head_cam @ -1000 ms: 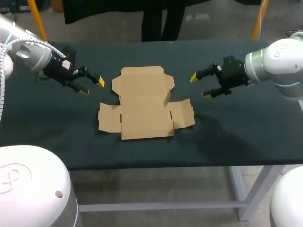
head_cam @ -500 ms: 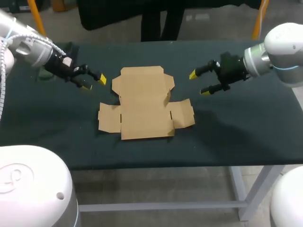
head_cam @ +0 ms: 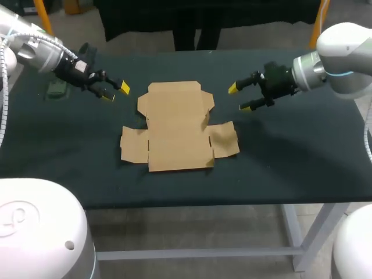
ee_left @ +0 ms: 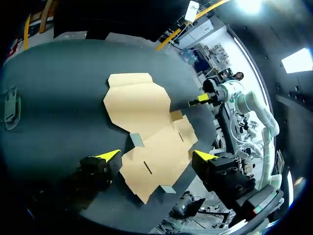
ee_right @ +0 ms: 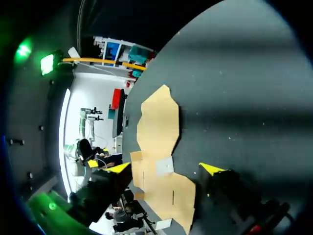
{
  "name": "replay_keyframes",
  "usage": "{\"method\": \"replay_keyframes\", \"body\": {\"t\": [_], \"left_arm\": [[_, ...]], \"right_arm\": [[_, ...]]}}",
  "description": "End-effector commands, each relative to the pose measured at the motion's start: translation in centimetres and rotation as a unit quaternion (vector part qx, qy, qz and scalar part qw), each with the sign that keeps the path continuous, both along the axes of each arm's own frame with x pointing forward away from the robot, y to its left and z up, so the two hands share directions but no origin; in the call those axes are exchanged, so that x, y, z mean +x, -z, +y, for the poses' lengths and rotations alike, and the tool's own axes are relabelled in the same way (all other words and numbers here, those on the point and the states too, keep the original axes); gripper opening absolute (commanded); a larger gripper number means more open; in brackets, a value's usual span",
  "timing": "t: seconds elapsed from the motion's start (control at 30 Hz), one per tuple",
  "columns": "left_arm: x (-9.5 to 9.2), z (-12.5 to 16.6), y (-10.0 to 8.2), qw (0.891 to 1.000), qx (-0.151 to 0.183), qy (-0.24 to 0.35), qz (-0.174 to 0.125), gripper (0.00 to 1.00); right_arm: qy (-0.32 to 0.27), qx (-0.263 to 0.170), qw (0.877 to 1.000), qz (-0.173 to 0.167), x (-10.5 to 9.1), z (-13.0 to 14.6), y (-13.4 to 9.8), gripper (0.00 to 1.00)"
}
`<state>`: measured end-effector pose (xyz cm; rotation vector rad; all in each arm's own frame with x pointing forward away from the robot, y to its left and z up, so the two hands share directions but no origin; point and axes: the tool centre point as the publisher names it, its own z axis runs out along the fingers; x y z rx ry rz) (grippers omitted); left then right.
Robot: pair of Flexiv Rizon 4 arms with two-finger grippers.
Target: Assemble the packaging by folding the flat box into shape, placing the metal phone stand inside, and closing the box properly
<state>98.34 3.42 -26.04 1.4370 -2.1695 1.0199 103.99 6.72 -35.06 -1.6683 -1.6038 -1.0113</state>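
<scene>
1. Over the last second, both grippers have drawn back toward the far edge of the table [head_cam: 290,157]. The left gripper [head_cam: 114,92] and the right gripper [head_cam: 239,97] now sit farther from the near edge than they did. The flat cardboard box [head_cam: 177,127] has not shifted.
2. The left gripper has its yellow-tipped fingers spread apart with nothing between them. It hovers over the dark tabletop just off the box's far left corner, tips pointing at the cardboard without touching it.
3. The right gripper is likewise spread wide and holds nothing. It hangs beside the box's far right corner, tips aimed inward at the box and clear of it.
4. The box lies unfolded and flat in the middle of the table. Its two side flaps are spread out to the left and right, and its long lid panel points toward the far edge.
5. The dark phone stand [head_cam: 58,88] lies near the table's left edge, toward the far left corner. It sits behind the left gripper and well apart from the box.
</scene>
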Motion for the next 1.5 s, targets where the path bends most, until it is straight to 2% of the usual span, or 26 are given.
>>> {"method": "replay_keyframes", "body": {"t": [0.03, 0.1, 0.13, 0.23, 0.33, 0.4, 0.47, 0.63, 1.03, 1.5], "left_arm": [[1.0, 0.0, 0.1, 1.000, -0.003, 0.010, 0.007, 1.00], [1.3, -0.1, 0.1, 1.000, -0.005, 0.011, 0.007, 1.00], [1.5, -0.1, 0.2, 1.000, -0.005, 0.011, 0.007, 1.00], [1.7, -0.1, 0.1, 1.000, -0.005, 0.012, 0.009, 1.00], [1.7, -0.1, -0.1, 1.000, -0.005, 0.011, 0.008, 1.00], [1.7, 0.0, -0.1, 1.000, -0.004, 0.011, 0.007, 1.00], [1.8, 0.0, -0.1, 1.000, -0.004, 0.011, 0.007, 1.00], [1.9, -0.1, 0.0, 1.000, -0.004, 0.014, 0.010, 1.00], [1.9, -0.2, 0.1, 1.000, -0.003, 0.016, 0.013, 1.00], [1.7, 0.0, 0.2, 1.000, -0.001, 0.011, 0.013, 1.00]], "right_arm": [[-0.102, 0.017, 0.993, 0.059, 1.7, 0.6, 1.1, 0.88], [-0.101, 0.018, 0.993, 0.058, 2.1, 1.0, 1.5, 0.71], [-0.105, 0.021, 0.993, 0.058, 2.3, 1.2, 1.6, 0.68], [-0.105, 0.018, 0.993, 0.058, 2.7, 1.9, 1.9, 0.65], [-0.104, 0.008, 0.993, 0.059, 2.9, 2.4, 2.1, 0.54], [-0.104, 0.000, 0.993, 0.059, 3.0, 2.6, 2.3, 0.54], [-0.107, -0.004, 0.993, 0.058, 3.1, 2.9, 2.6, 0.50], [-0.104, -0.022, 0.993, 0.057, 3.5, 3.6, 3.2, 0.50], [-0.099, -0.029, 0.993, 0.058, 4.6, 4.4, 4.8, 0.49], [-0.087, -0.015, 0.995, 0.055, 5.3, 5.7, 5.9, 0.49]]}}
